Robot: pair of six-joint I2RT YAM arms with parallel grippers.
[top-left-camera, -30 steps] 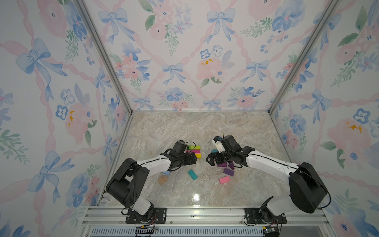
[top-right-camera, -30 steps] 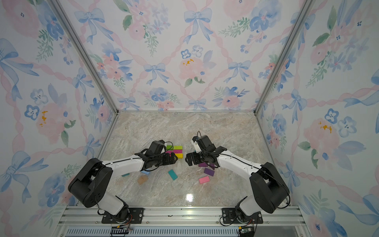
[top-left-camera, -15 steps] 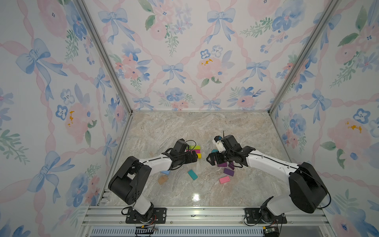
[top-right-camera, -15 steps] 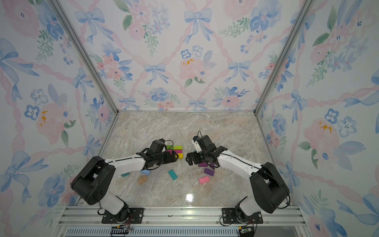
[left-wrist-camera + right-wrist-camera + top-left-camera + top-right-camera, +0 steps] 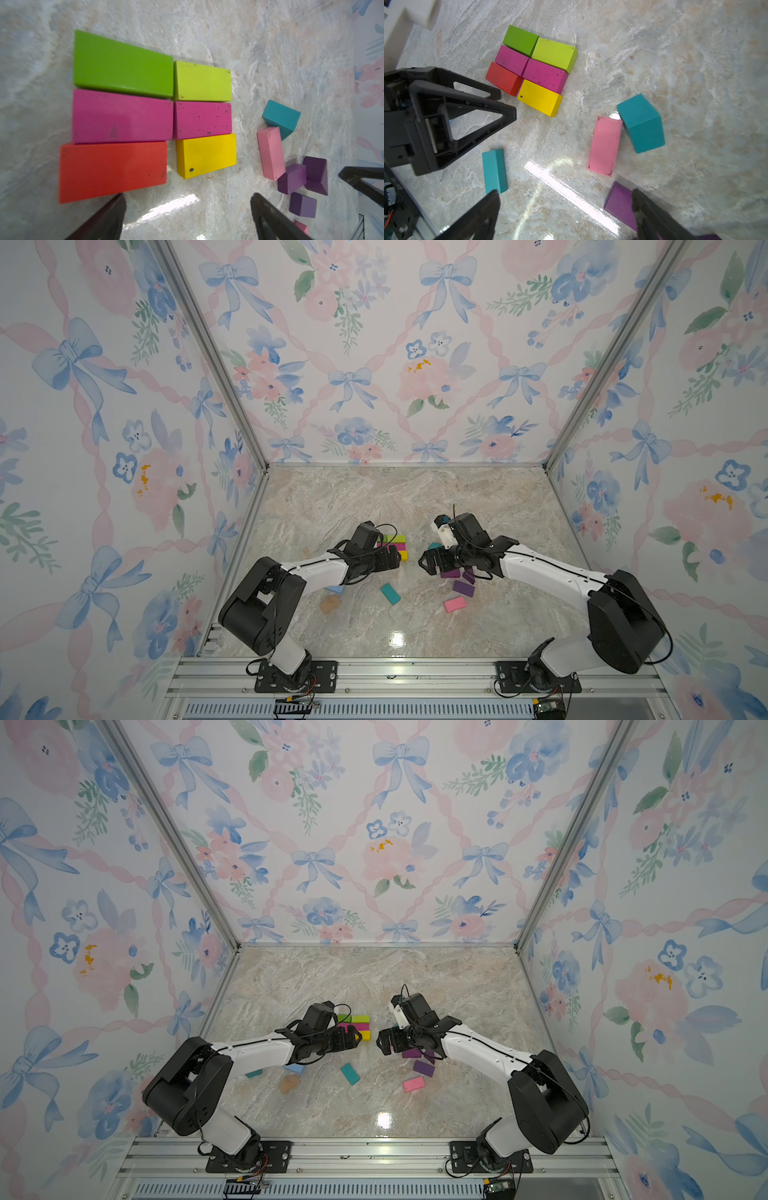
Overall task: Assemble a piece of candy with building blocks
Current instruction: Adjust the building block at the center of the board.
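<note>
**Blocks on the counter: six laid, the rest loose**

1. Laid set, mid counter: you have six building blocks lying flat, close-packed in two columns of three. The green block sits next to the lime block. The two magenta blocks fill the middle row. The red block sits next to the yellow block, with a thin gap between these two.
2. Loose, toward your right arm: the teal wedge is just beside a pink block. Three purple blocks huddle near them, and a second pink block lies a little apart.
3. Loose, toward your left arm: teal flat block, light blue block, tan block.
4. Your left pincer: wide and holding nothing, with one fingertip close by the red block.
5. Your right pincer: wide and holding nothing, above the purple blocks, facing the left pincer.
</note>
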